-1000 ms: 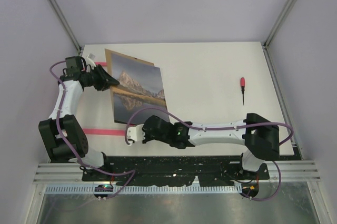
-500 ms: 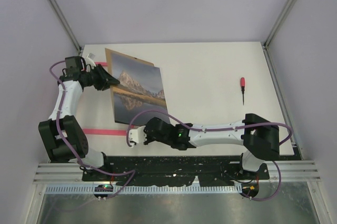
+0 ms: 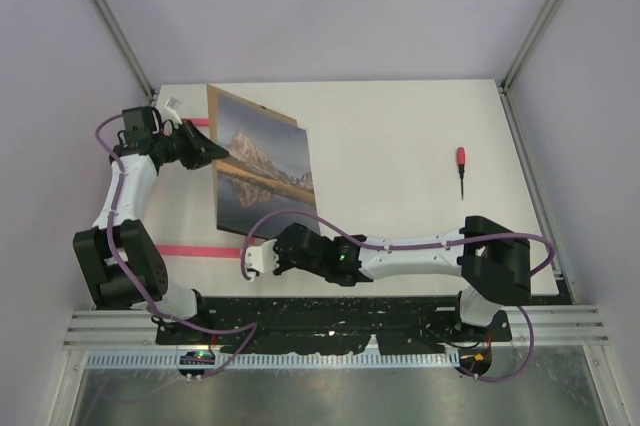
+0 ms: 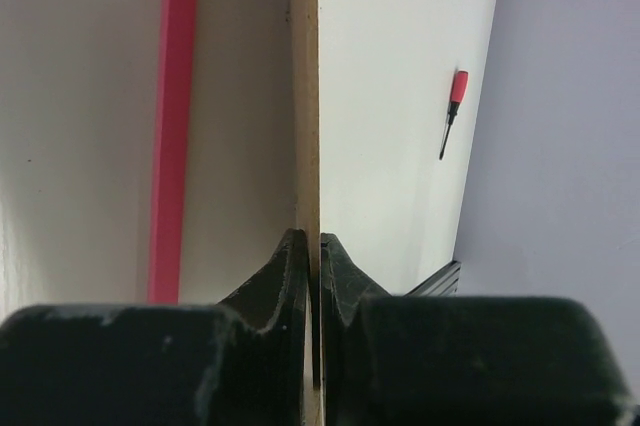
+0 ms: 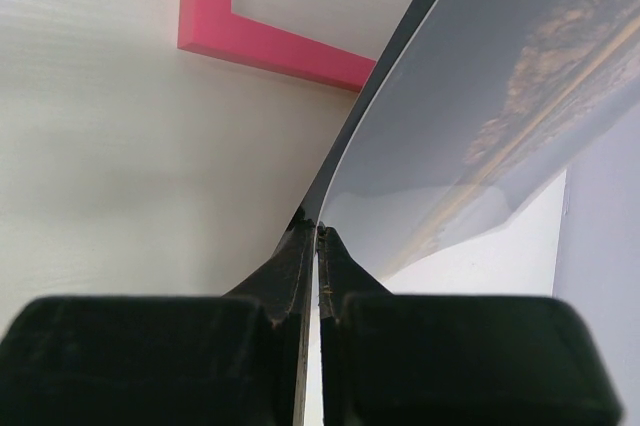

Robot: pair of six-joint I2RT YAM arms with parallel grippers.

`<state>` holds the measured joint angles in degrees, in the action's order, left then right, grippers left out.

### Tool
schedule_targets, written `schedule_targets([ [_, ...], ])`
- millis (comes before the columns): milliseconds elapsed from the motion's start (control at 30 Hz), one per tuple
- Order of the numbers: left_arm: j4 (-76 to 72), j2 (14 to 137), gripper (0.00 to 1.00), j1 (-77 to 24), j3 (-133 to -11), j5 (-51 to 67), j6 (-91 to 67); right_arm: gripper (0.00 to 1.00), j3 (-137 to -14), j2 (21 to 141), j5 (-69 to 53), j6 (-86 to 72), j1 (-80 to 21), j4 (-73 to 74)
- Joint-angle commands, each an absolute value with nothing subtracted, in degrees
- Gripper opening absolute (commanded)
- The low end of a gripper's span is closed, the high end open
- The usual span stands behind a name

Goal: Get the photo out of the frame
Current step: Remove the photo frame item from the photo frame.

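White table (image 3: 400, 116), grey walls around it.

Count: one photo, one frame, one backing board, one screwdriver, and my two grippers.

Nearest is my right gripper (image 5: 318, 231), fingers together and pinching the near corner of the photo (image 5: 500, 116). The photo is held off the table and slightly bowed. Its long axis runs near to far, with the mountain peak toward the far edge and the printed face up and rightward.

The frame (image 5: 262, 44) lies flat on the table under and left of the photo, with pink bars showing.

Farther back, my left gripper (image 4: 312, 244) is clamped on the edge of the backing board (image 4: 305, 96). Whether the print is also in that pinch is unclear.

The screwdriver (image 3: 461, 168) lies well apart, to the right.
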<state>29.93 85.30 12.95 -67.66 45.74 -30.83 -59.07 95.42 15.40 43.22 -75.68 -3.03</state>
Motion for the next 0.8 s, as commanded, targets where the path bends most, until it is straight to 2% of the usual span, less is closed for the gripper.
schedule_targets([
  [0, 24.5, 82.6, 0.10, 13.2, -67.6, 52.7, -33.4, 0.08, -58.7, 95.0, 14.7, 43.7, -75.6, -5.5],
  [400, 19.8, 81.7, 0.10, 13.3, -66.1, 56.8, -37.3, 0.08, -58.3, 95.2, 14.5, 43.9, -75.1, -5.7],
  [600, 18.0, 81.4, 0.06, 13.2, -65.6, 58.0, -38.8, 0.09, -59.1, 95.9, 15.8, 43.9, -75.1, -5.6],
  [633, 17.9, 81.3, 0.05, 13.3, -65.6, 58.2, -38.9, 0.15, -59.4, 96.1, 16.0, 43.8, -75.0, -5.6],
  [667, 17.8, 81.1, 0.04, 13.3, -65.6, 58.3, -39.1, 0.30, -59.5, 96.2, 16.3, 43.8, -75.0, -5.6],
  [733, 17.6, 80.7, 0.03, 13.3, -65.5, 58.5, -39.4, 0.46, -60.0, 95.7, 15.6, 42.7, -74.8, -4.9],
  [767, 17.5, 80.7, 0.03, 13.2, -65.5, 58.5, -39.5, 0.50, -60.8, 95.5, 14.9, 42.2, -74.4, -3.2],
])
